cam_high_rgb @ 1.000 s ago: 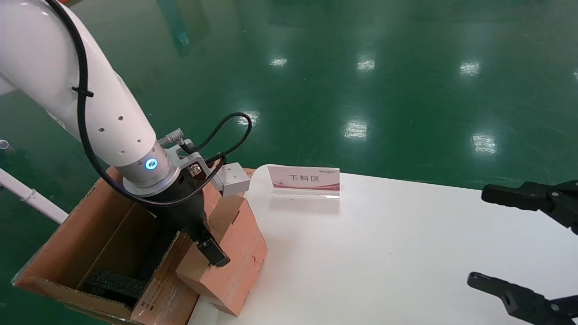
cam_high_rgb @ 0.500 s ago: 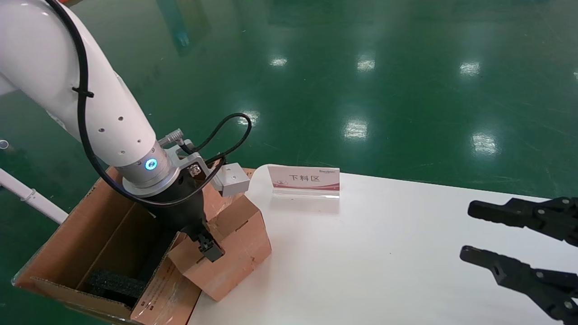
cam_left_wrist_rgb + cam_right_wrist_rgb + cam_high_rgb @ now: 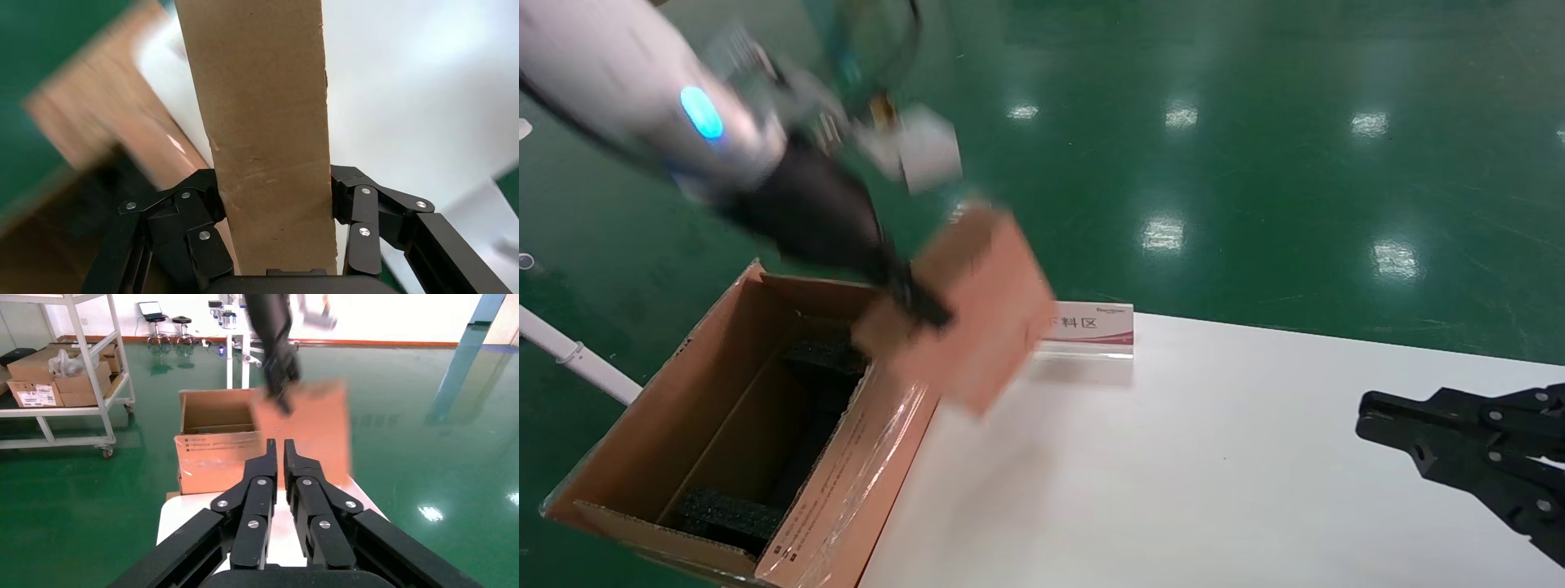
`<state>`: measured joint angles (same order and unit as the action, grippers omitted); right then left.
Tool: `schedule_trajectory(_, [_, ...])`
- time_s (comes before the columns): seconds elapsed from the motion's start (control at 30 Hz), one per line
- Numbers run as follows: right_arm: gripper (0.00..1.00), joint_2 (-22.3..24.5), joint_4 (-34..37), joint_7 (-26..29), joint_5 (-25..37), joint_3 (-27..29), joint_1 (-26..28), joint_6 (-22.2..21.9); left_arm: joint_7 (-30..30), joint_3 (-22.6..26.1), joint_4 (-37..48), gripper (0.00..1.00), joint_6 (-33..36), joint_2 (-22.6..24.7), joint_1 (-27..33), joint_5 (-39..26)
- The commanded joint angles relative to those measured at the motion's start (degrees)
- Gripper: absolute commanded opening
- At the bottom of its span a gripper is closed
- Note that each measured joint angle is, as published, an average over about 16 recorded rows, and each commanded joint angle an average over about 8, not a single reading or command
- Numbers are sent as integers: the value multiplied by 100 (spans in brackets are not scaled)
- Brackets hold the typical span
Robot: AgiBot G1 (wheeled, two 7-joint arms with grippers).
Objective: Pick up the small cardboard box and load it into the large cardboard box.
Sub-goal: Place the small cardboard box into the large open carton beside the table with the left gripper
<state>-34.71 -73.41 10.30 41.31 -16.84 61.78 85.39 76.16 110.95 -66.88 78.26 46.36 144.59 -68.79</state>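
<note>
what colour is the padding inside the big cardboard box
Black. The foam padding lying inside the big cardboard box shows best in the head view.

The left gripper (image 3: 915, 298), in the head view's upper left on a raised white arm, clamps the small cardboard box (image 3: 977, 306), while the right gripper (image 3: 277, 454), lower right, has its fingers pressed together.

Small cardboard box (image 3: 977, 306) now aloft in left pincer (image 3: 911, 298); right pincer (image 3: 1385, 416) closed.
</note>
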Motion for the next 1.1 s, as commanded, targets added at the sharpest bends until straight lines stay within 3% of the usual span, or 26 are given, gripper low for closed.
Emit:
schedule_trajectory(0.03, [0, 0, 0, 0, 0, -1, 0, 0, -130, -135, 231, 0, 69, -8, 272, 48])
schedule_trajectory(0.27, [0, 1, 1, -2, -2, -3, 1, -1, -573, -162, 1146, 0, 638, 116, 852, -169])
schedule_trajectory(0.47, [0, 2, 1, -3, -3, -5, 1, -2, -897, 135, 1716, 0, 1218, 72, 1139, -287])
schedule_trajectory(1.07, [0, 4, 1, -5, -7, -11, 3, -4, -1434, 2423, 1895, 0, 1264, -549, 1634, 183])
schedule_trajectory(1.1, [5, 4, 1, -6, -7, -11, 3, -4, -1429, 2496, 1907, 0, 1251, -568, 1636, 207])
